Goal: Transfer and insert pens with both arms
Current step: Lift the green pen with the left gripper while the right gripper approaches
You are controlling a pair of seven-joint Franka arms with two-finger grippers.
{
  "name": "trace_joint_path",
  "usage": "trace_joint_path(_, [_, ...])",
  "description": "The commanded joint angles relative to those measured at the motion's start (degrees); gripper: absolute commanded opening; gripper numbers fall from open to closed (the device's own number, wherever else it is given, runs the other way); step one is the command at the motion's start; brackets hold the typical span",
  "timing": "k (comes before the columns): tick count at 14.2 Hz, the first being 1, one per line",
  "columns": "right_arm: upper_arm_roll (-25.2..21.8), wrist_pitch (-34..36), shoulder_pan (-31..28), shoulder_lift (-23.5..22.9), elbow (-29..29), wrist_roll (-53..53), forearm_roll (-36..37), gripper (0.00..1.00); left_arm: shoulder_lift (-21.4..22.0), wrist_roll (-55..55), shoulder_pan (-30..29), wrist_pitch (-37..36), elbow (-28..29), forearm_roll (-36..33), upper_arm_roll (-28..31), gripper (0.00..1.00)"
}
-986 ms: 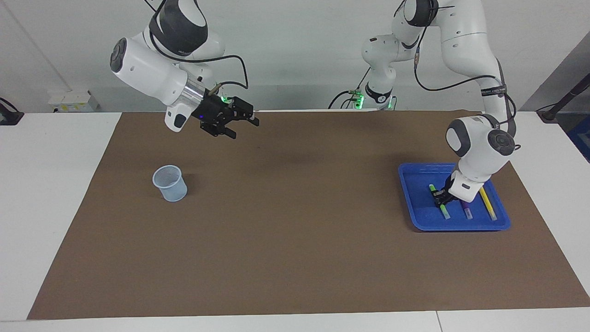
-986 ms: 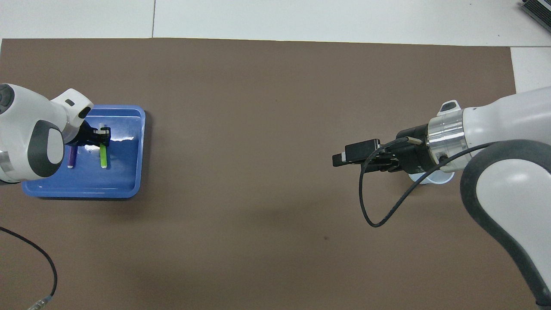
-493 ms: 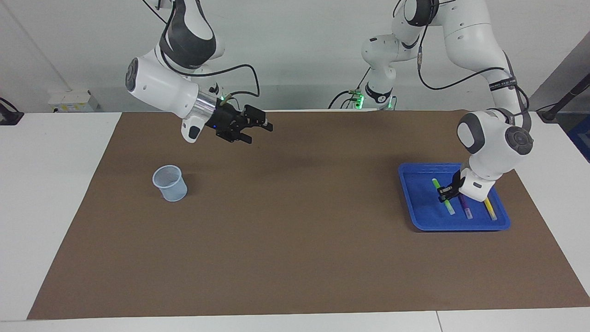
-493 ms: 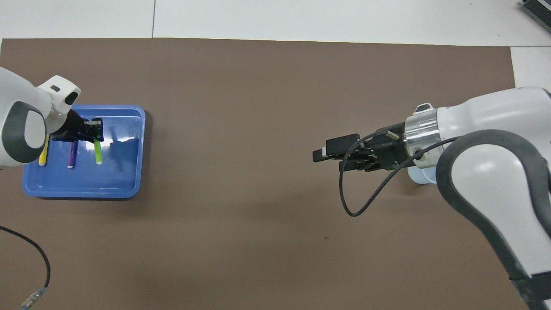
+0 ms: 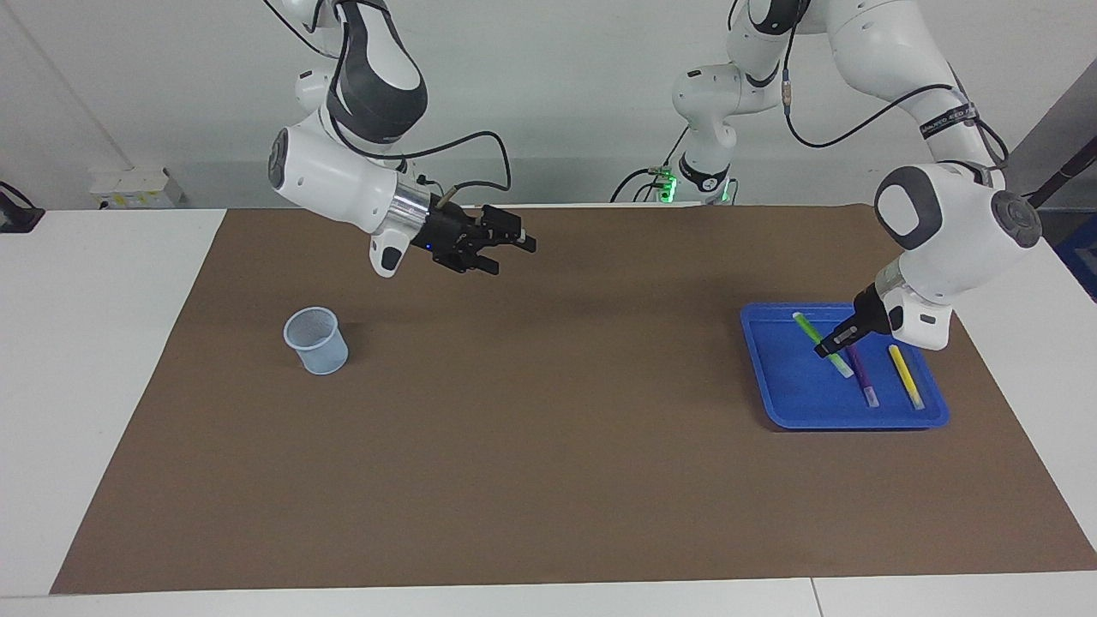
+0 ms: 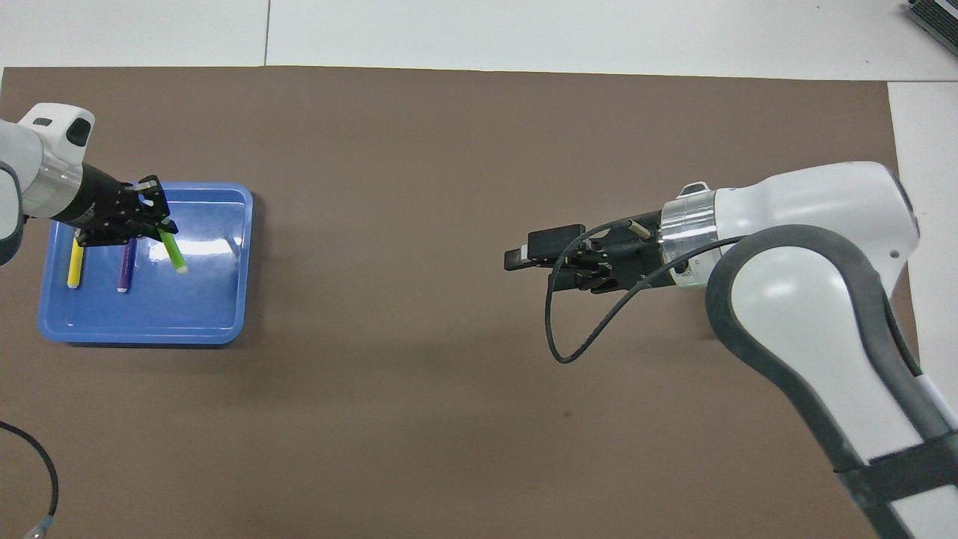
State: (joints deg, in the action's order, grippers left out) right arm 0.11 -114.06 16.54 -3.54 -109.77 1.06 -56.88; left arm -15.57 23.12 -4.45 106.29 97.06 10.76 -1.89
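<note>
Over blue tray (image 5: pixel 758 360), left gripper (image 5: pixel 830 347) has lifted green pen (image 5: pixel 807 331), tilted

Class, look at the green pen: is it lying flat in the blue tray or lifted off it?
Lifted. The left end effector is shut on the green pen, which slants above the blue tray, while the purple pen and yellow pen lie flat.

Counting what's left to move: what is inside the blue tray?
Purple pen and yellow pen lie in the blue tray; left gripper holds green pen above it.
</note>
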Motion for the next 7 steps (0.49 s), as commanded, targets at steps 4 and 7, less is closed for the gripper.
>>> trace_joint_path(4, [-0.02,-2.92,2.35,-2.78,1.13,-0.62,-4.03,1.0,3.79,17.27,7.52,-3.37,0.94,3.56,0.4,0.0])
trace_joint_path(7, [0.24,-2.83,3.58,-3.57,1.4,-0.62,-4.03,1.0,4.93,26.51,11.12,-3.54,1.72,5.85,0.4,0.0])
